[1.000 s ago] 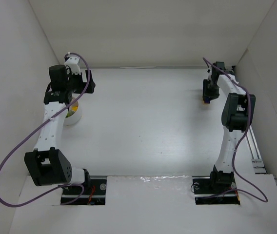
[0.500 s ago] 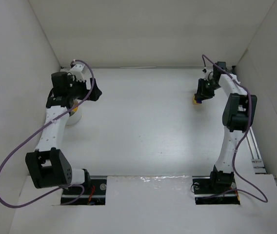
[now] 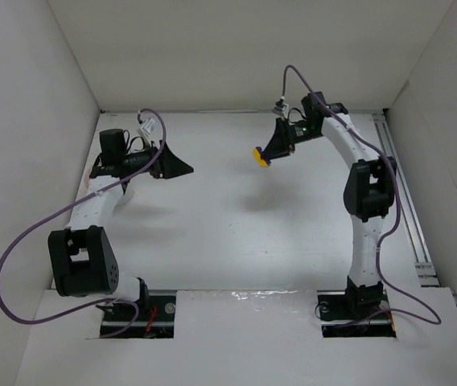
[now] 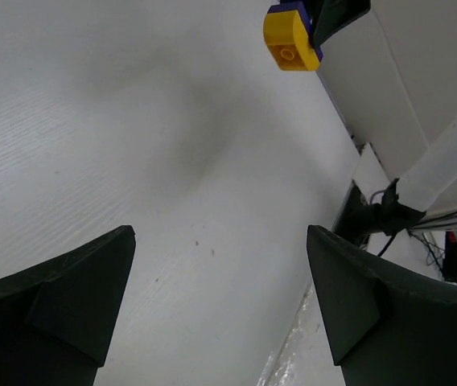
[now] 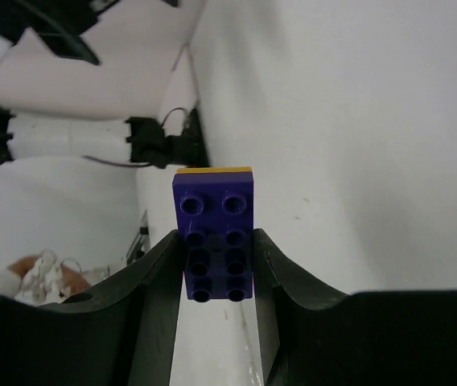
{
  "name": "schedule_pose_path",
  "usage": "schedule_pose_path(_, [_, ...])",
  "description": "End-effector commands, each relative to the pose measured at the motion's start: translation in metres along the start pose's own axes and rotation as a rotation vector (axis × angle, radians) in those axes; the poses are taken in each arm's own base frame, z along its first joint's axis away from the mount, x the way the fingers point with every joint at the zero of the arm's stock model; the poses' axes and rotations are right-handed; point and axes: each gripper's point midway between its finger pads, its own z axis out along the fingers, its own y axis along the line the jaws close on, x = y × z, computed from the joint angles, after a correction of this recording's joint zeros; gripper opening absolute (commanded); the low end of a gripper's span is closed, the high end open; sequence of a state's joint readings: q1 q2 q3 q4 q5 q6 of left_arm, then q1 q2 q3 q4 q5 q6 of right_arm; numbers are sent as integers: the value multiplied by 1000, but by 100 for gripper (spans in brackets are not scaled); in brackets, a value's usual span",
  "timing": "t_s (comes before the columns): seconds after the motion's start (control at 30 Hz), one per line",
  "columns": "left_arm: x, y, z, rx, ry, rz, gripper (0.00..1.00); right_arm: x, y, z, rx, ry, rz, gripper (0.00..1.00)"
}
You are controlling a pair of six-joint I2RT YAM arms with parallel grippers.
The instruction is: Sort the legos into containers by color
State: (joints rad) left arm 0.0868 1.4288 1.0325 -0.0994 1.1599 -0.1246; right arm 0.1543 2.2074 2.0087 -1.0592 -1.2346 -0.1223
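Both arm bases sit at the near edge of the white table [image 3: 236, 233]. The left arm [image 3: 92, 211] runs up the left side and bends inward. The left gripper [image 3: 182, 167] points right toward the table's middle. In the left wrist view its two dark fingers [image 4: 67, 305] stand far apart with only bare table between them: jaws wide, carrying nothing. A purple cable [image 3: 19, 249] loops out from this arm toward the left wall. The right arm [image 3: 365, 233] rises from its base, bends at the elbow and reaches back and inward. The right gripper [image 3: 267, 151] is over the far middle of the table. It is clamped on a small stacked piece. A purple-blue studded plate [image 5: 213, 209] sits pinched between the black fingers [image 5: 152, 289], stud face toward the wrist camera. A yellow plastic brick [image 3: 258, 154] lies against the plate's far side and shows in the right wrist view only as a thin yellow edge. The left wrist view shows the yellow face and one round stud, with the purple-blue layer behind it. The piece is held off the table, well apart from the left gripper.
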Motion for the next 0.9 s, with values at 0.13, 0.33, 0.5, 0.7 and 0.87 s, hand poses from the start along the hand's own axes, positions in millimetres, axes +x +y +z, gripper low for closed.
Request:
schedule_pose_path(0.13, [-17,-58,14,180,-83,76,84,0,111,36,-295,79,-151,0])
schedule_pose_path(0.33, [-14,-71,27,192,-98,51,79,10,129,63,-332,143,-146,0])
schedule_pose_path(0.5, [-20,-92,36,248,-125,90,72,11,139,80,-317,161,-138,0])
schedule_pose_path(0.7, [-16,-103,46,291,-109,84,68,12,149,89,-304,168,-146,0])
schedule_pose_path(0.87, [-15,-105,49,304,-106,80,67,14,155,91,-310,171,-158,0])
